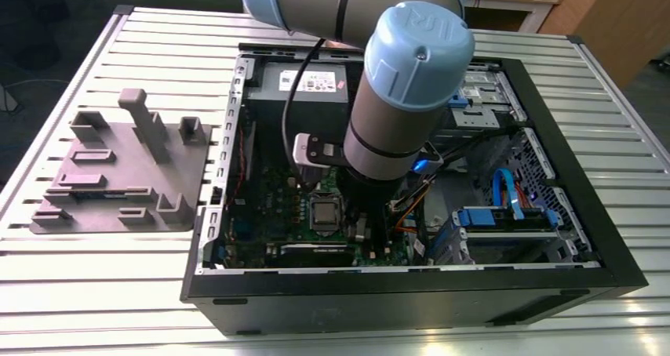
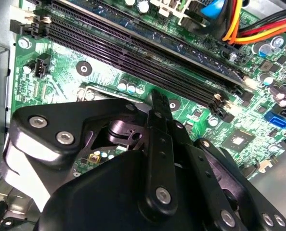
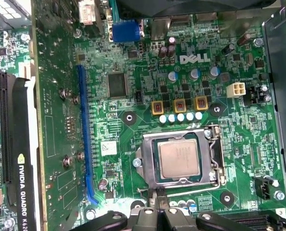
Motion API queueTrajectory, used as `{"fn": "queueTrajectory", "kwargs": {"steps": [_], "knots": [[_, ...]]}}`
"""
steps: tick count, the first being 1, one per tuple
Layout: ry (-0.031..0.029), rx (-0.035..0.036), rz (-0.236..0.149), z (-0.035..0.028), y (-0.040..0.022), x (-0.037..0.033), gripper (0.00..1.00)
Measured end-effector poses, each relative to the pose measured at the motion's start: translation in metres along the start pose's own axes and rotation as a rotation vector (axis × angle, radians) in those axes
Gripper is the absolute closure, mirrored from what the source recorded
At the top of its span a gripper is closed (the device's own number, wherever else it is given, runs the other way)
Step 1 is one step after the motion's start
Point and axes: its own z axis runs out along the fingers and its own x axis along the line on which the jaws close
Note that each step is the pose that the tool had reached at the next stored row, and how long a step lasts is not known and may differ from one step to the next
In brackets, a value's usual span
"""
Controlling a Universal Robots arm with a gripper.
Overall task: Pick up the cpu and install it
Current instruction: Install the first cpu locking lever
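CPU, a small flat square chip point(image 3: 178, 159) with a silvery-grey metal top, lies seated flat inside the rectangular metal socket frame point(image 3: 215, 159) of the green motherboard point(image 3: 133, 101), as the first wrist view shows. In the exterior view the same chip point(image 1: 323, 212) appears as a small grey square on the board, just beside the arm's lower end.

The black pincer point(image 3: 158, 204) hangs just above the board at the near edge of the socket frame, its tips close to the frame's rim and apart from the chip; it holds nothing. Its fingers are shut together, though the linkage hides the tips in the second wrist view point(image 2: 155, 103).

Beside the socket, long black memory slots point(image 2: 148, 53) run across the board, with a bundle of red, yellow and orange wires point(image 2: 249, 21) beyond them. A long blue expansion slot point(image 3: 83, 130) lies on the other side of the socket.

The grey and pale-blue arm point(image 1: 403, 89) reaches down into the open black computer case point(image 1: 419, 293), which lies on a slatted metal table point(image 1: 94, 293). On the exterior view's left, well apart from the case, stands a grey plastic block fixture with upright posts point(image 1: 121, 168).
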Motion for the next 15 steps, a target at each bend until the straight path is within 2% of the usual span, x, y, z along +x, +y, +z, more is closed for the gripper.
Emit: {"fn": "queueTrajectory", "kwargs": {"steps": [3,5,8,15], "knots": [[-0.0043,0.0001,-0.001,-0.0046,0.0004,-0.0004,0.90],[-0.0023,-0.0001,-0.001,-0.0137,0.0008,-0.0003,0.90],[-0.0029,-0.0002,-0.001,-0.0236,0.0014,-0.0004,0.90],[-0.0032,-0.0003,-0.001,-0.0247,0.0015,-0.0004,0.90]]}}
